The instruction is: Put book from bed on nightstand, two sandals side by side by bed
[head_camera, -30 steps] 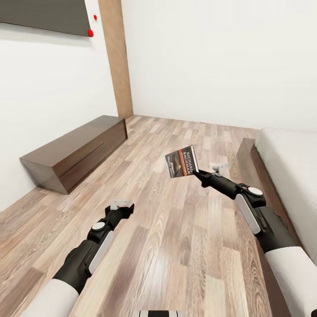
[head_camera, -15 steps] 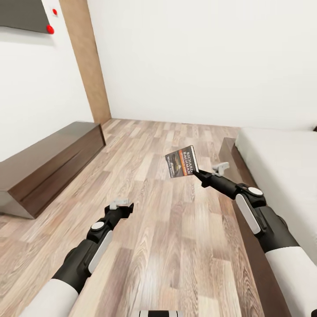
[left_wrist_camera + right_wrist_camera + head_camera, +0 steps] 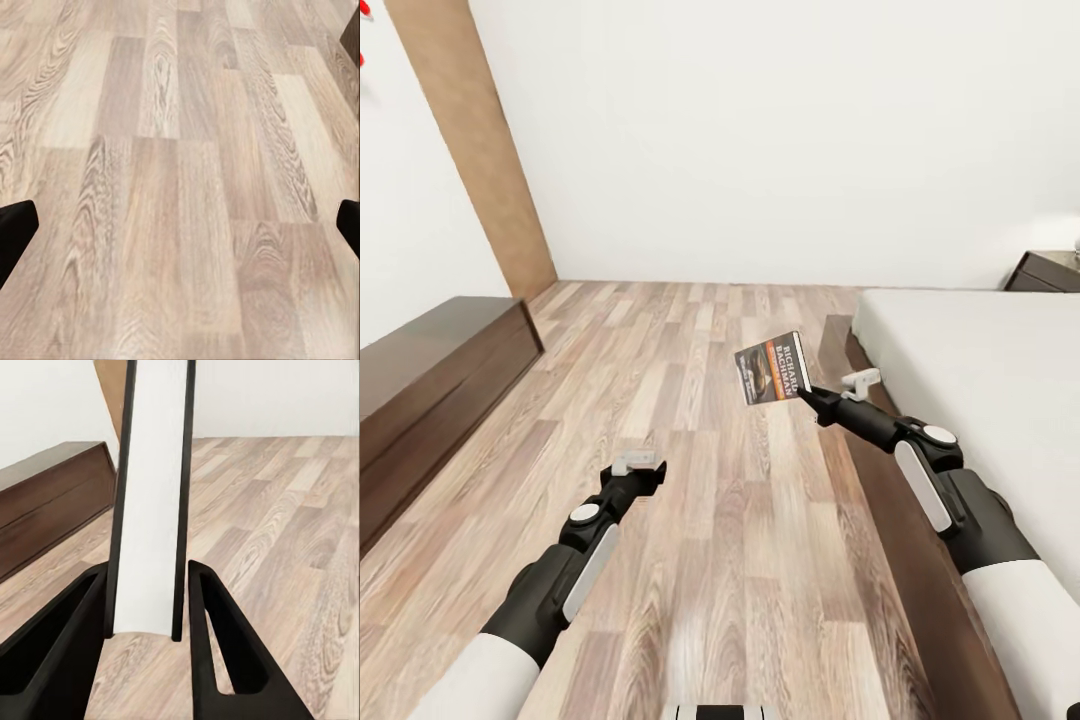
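Above the floor (image 3: 690, 400), right gripper (image 3: 807, 392) — clamping book (image 3: 772, 368)

Bright, even light fills the room; the white wall (image 3: 780, 140) looks washed out, shadows are faint, and the wood floor (image 3: 180, 180) appears slightly blurred up close.
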